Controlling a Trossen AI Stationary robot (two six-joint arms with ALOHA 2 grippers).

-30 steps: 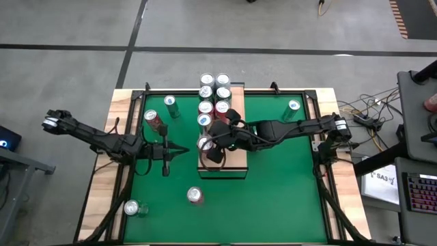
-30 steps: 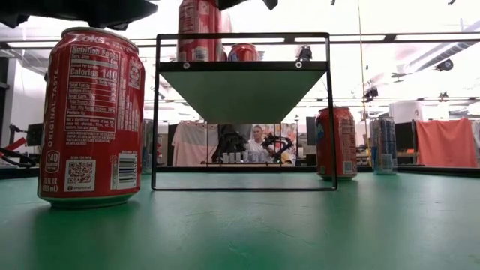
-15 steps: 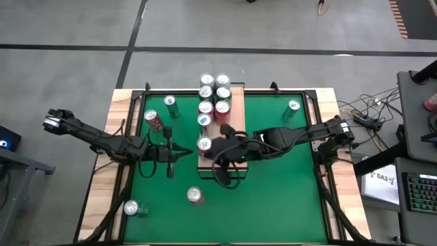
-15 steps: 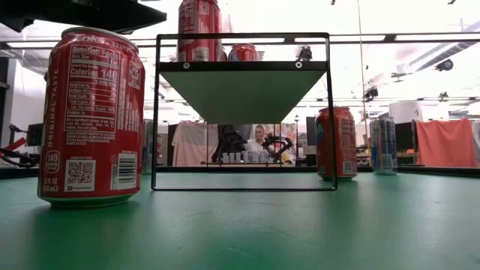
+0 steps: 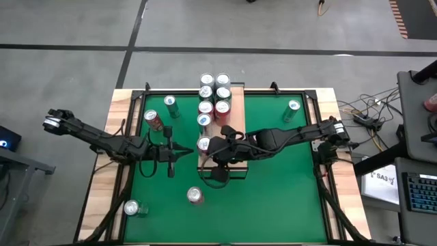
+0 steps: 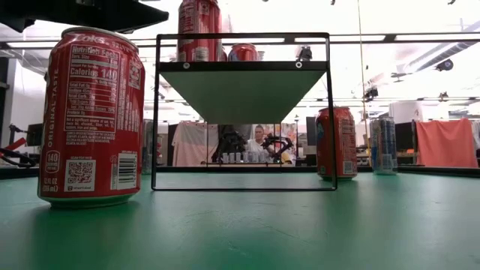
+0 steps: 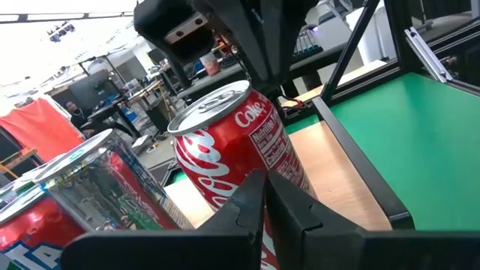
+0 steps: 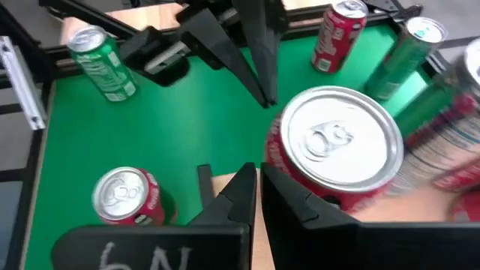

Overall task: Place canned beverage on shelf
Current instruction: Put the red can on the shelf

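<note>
The shelf (image 5: 234, 126), a pale wooden board on a low dark frame (image 6: 244, 66), stands mid-table. Several cans stand on their bases at its far end (image 5: 214, 92). A red cola can (image 5: 203, 144) stands upright near its near left corner; it also shows in the wrist views (image 7: 240, 142) (image 8: 337, 142). My right gripper (image 5: 217, 171) hovers shut over the shelf's near end, just nearer than this can (image 8: 257, 178). My left gripper (image 5: 186, 152) is shut, pointing at the can from the table's left (image 7: 264, 187), short of it.
Loose cans are on the green surface: a red one (image 5: 196, 195) near the front, large in the low view (image 6: 94, 116), one standing at the front left (image 5: 133, 208), a red (image 5: 153, 119) and a green one (image 5: 170, 104) at the far left, one at the far right (image 5: 293, 107).
My right gripper has drawn away from the red cola can, first toward the near edge and the table's right, then back toward the left over the shelf's near end. It no longer shows beside the can in the low view. The can stays upright on the shelf.
</note>
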